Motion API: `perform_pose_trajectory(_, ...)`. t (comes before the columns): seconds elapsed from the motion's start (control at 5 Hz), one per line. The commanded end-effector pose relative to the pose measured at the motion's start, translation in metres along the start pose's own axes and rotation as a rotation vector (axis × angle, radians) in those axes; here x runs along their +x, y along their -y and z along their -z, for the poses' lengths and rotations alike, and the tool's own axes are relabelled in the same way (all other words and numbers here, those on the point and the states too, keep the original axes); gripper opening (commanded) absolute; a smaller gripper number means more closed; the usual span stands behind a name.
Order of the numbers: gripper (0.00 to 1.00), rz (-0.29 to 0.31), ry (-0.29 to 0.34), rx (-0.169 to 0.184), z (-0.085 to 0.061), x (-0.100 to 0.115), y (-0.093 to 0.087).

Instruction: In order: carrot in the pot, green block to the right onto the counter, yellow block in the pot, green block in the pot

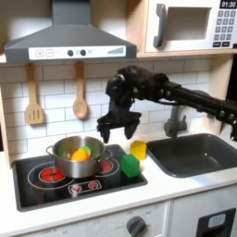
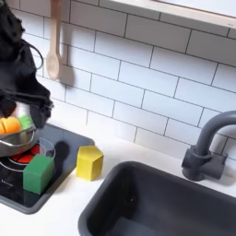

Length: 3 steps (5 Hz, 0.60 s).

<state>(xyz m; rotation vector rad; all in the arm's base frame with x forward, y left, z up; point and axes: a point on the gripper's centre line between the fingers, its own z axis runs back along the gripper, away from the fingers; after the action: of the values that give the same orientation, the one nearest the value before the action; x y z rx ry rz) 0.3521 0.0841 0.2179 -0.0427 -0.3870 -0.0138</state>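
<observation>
Carrot [image 1: 81, 155] rests in the pot [image 1: 61, 163]. My hand [image 1: 117, 130] hovers wide, empty, above. Step in hand: the green block [image 1: 130, 166], on the stovetop [image 1: 37, 185] at the pot's 3 o'clock. Next I lower beside it and push toward the counter [image 1: 167, 185].

carrot [image 1: 81, 154] in pot [image 1: 65, 165], two blocks [image 1: 130, 166] at first exterior view's right

So the pot [image 1: 76, 155] sits on the stovetop [image 1: 37, 180] and its open top is reachable from above. The gripper [image 1: 115, 130] hangs at its 2 o'clock in the first exterior view. The green block [image 1: 130, 166] and yellow block [image 1: 138, 149] crowd the pot's 3 o'clock; beyond them the sink [image 1: 194, 153] and faucet [image 2: 205, 147] box things in. Bare counter [image 1: 139, 199] runs along 6 o'clock.
</observation>
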Motion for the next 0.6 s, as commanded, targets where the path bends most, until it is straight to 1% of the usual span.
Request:
perform_pose_trajectory(0.0, 1.00, 0.036, -0.081, -0.018, 0.016, -0.023, 0.023)
perform_pose_trajectory(0.2, 1.00, 0.026, -0.128, -0.019, 0.027, -0.044, 0.020)
perform_pose_trajectory(0.4, 1.00, 0.027, -0.162, -0.021, 0.036, -0.054, 0.020)
